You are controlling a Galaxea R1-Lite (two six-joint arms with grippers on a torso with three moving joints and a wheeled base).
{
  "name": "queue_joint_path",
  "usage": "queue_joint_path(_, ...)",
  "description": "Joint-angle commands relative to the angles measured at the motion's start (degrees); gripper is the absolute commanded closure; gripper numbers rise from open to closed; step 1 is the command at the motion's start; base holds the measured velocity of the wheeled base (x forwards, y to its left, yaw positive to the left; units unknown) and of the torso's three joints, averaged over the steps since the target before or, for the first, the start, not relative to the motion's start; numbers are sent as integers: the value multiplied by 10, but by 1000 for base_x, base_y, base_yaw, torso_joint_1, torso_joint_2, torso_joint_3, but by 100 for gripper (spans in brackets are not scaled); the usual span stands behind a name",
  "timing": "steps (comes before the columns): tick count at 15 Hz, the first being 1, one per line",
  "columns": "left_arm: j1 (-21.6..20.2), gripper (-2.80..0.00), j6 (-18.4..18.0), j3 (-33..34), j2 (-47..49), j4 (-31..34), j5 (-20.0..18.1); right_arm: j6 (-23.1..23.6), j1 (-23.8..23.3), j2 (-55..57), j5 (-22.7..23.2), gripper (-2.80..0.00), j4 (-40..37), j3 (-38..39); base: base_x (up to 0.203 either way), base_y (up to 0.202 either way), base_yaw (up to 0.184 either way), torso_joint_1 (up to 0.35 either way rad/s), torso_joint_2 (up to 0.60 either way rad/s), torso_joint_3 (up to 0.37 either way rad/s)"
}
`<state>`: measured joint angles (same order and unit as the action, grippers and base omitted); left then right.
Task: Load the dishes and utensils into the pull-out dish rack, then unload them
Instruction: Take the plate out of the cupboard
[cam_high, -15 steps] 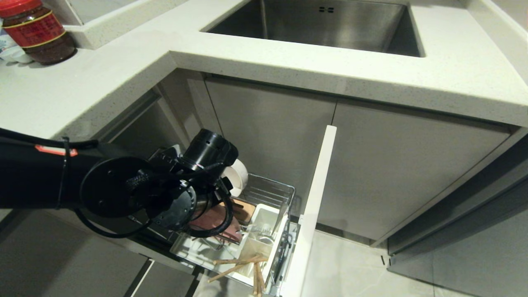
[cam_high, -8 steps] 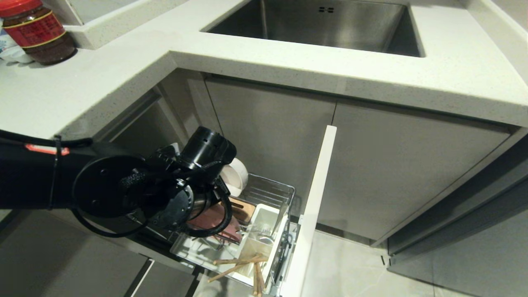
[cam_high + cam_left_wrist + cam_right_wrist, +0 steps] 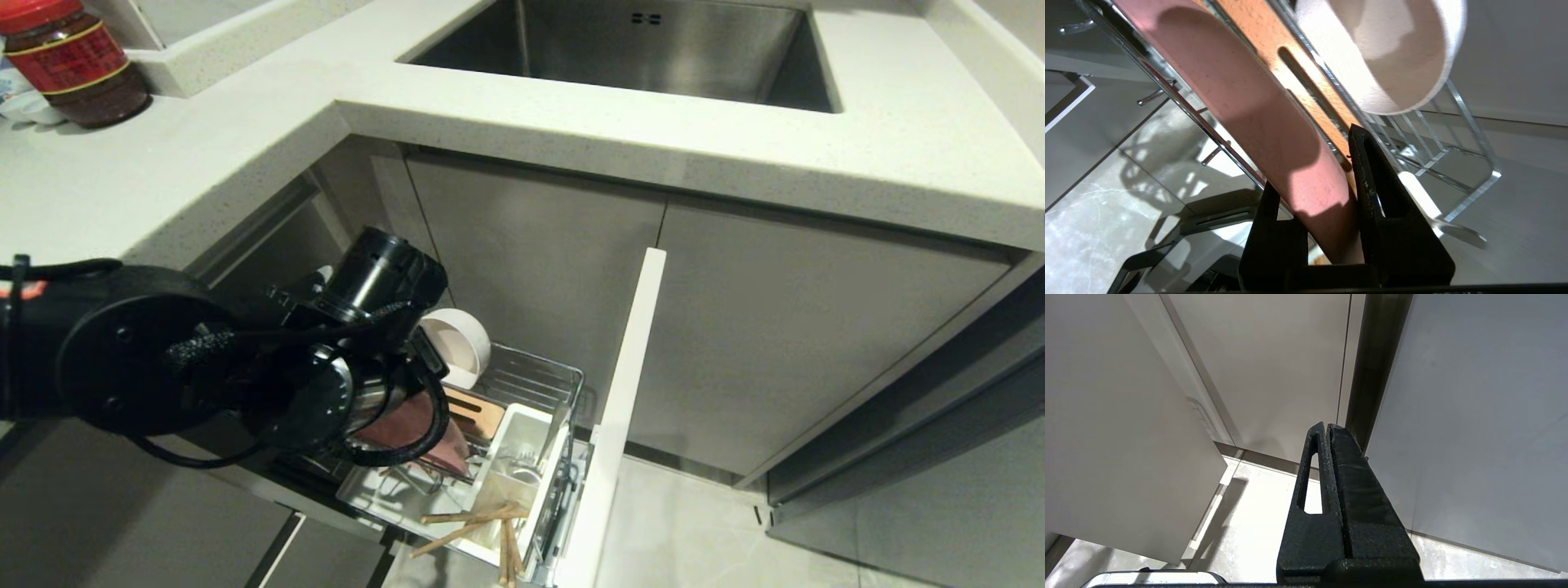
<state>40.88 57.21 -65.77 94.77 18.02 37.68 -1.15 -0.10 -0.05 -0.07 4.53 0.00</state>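
One plate (image 3: 1257,110), one bowl (image 3: 1392,53), four chopsticks (image 3: 473,527)

In the head view, the lower centre of the frame is crowded: the pull-out dish rack (image 3: 543,384) holds the upright pink plate (image 3: 408,429), the bowl (image 3: 457,347) behind it, the white utensil holder (image 3: 522,445) and the chopsticks (image 3: 473,523) lying across its near end. The left arm (image 3: 163,371) blocks access from the left, and the white cabinet front (image 3: 624,408) closes off the right. Open floor (image 3: 694,523) lies lower right, and the countertop (image 3: 571,122) overhangs across the upper frame.
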Motion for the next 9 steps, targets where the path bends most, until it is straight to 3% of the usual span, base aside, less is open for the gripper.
queue_joint_path(1, 14, 0, 3, -1, -28, 1, 3, 0, 0, 0, 0, 0, 0, 15, 0, 0, 0, 0, 0, 0)
queue_joint_path(9, 62, 0, -22, -15, -135, 1, 15, 0, 0, 0, 0, 0, 0, 15, 0, 0, 0, 0, 0, 0)
